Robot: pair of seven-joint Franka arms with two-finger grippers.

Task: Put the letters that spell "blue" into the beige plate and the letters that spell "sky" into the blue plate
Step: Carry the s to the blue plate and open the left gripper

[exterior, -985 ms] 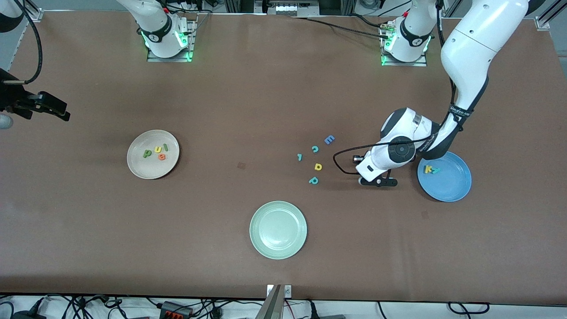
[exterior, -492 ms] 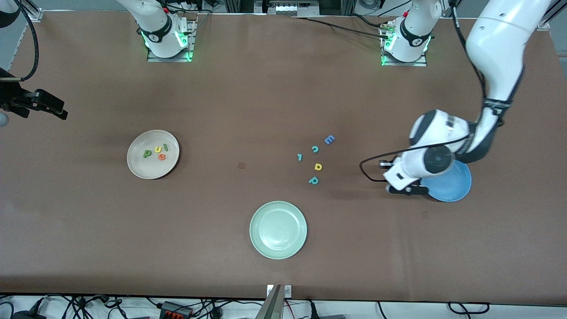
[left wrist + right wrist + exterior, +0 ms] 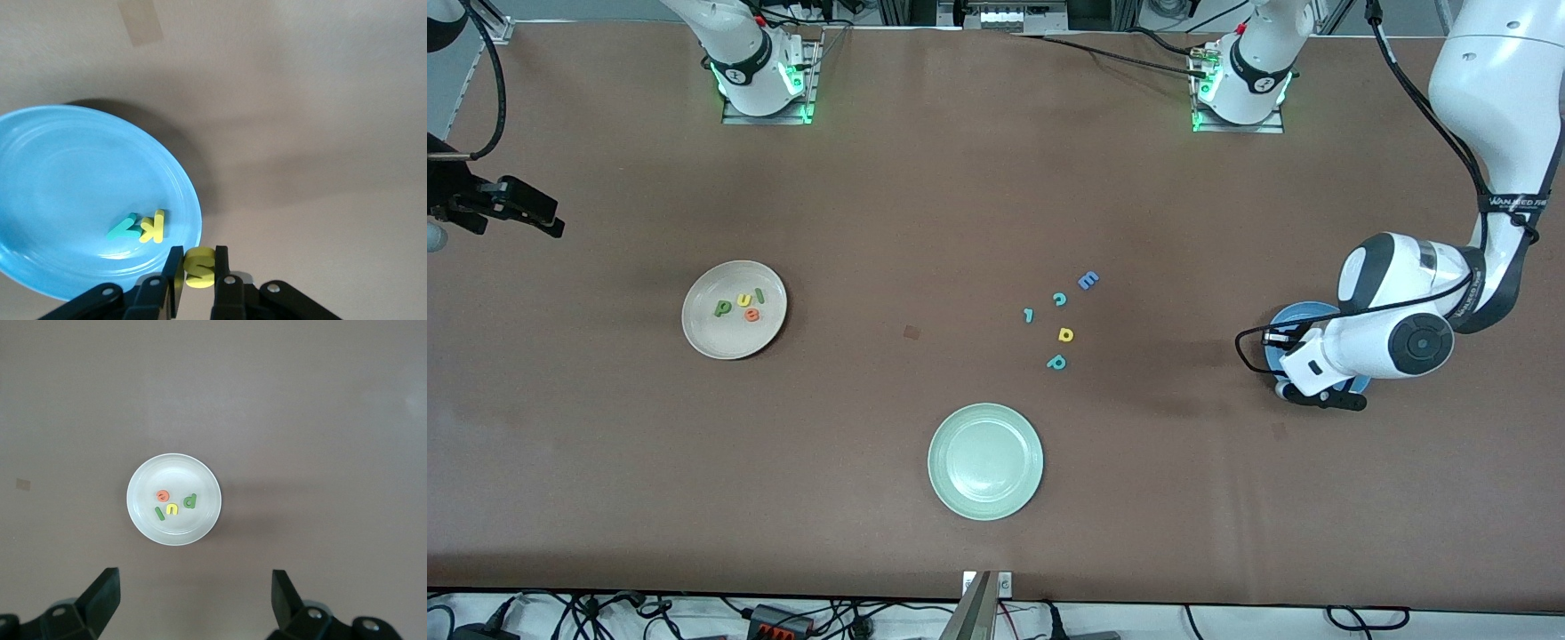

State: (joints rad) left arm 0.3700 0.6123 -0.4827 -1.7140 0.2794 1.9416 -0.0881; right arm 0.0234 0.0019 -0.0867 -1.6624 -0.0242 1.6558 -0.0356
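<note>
My left gripper [image 3: 198,270] is shut on a yellow s [image 3: 199,265] and hangs over the rim of the blue plate [image 3: 67,173]. A yellow k [image 3: 153,225] and a teal y [image 3: 125,229] lie in that plate. In the front view the left gripper [image 3: 1320,398] and its arm cover most of the blue plate [image 3: 1288,315]. The beige plate [image 3: 734,342] holds the green p [image 3: 722,308], yellow u [image 3: 742,300], green l [image 3: 759,295] and orange e [image 3: 752,314]. High above it my right gripper [image 3: 193,573] waits open with nothing between its fingers.
A pale green plate [image 3: 985,460] sits nearest the front camera. Mid-table lie loose letters: a blue E-like letter [image 3: 1088,281], a teal c [image 3: 1059,299], a teal l [image 3: 1029,315], a yellow letter [image 3: 1065,334] and a teal p [image 3: 1056,362].
The left arm has swung toward its own end of the table, from beside the loose letters to over the blue plate. The right arm has barely shifted.
</note>
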